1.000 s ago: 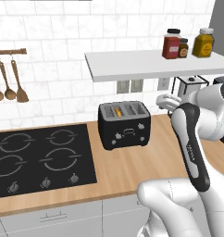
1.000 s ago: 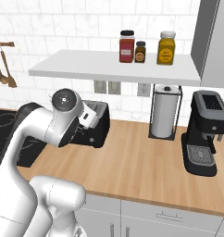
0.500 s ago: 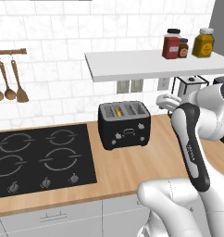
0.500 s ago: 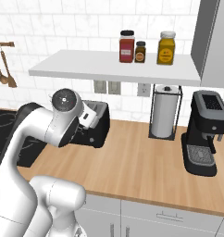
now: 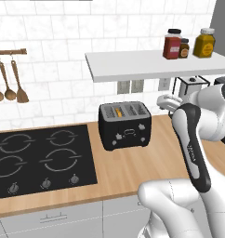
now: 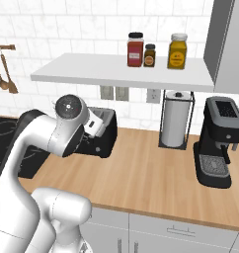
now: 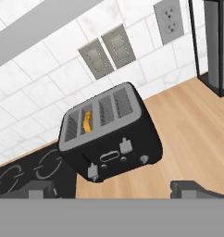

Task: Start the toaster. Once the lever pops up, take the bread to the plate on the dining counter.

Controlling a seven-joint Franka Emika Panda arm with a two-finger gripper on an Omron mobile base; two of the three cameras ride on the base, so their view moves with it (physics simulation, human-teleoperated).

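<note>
The boxy glossy black toaster [image 5: 125, 125] stands on the light wood table [image 5: 133, 167], near the white tiled wall and just right of the black hob [image 5: 37, 160]. Its front, with small grey knobs and two grey levers, faces the near edge. In the hand view the toaster [image 7: 109, 134] sits tilted in the picture, and a thin golden-orange crust edge of the bread slice [image 7: 87, 121] shows inside one of the left-hand slots; the same orange sliver of bread [image 5: 118, 111] shows from the left base view in the toaster's second slot from the left. The other slots look dark.

The tool [image 7: 118, 189] is spread fully wide and holds nothing; its two dark finger tips [image 7: 37, 190] rise at the bottom of the hand view, apart from the toaster and nearer than its front. From the right base view the white arm's wrist hangs just left of the toaster [image 6: 105, 133], partly covering it.

A white shelf [image 6: 121, 71] above carries a red jar [image 6: 135, 49], a small dark jar [image 6: 149, 55] and a yellow jar [image 6: 177, 51]. Farther right on the table stand a paper towel roll in a black wire holder [image 6: 176, 121] and a black coffee machine [image 6: 218, 141]. Wooden spoons [image 5: 12, 86] hang on the wall at far left.
</note>
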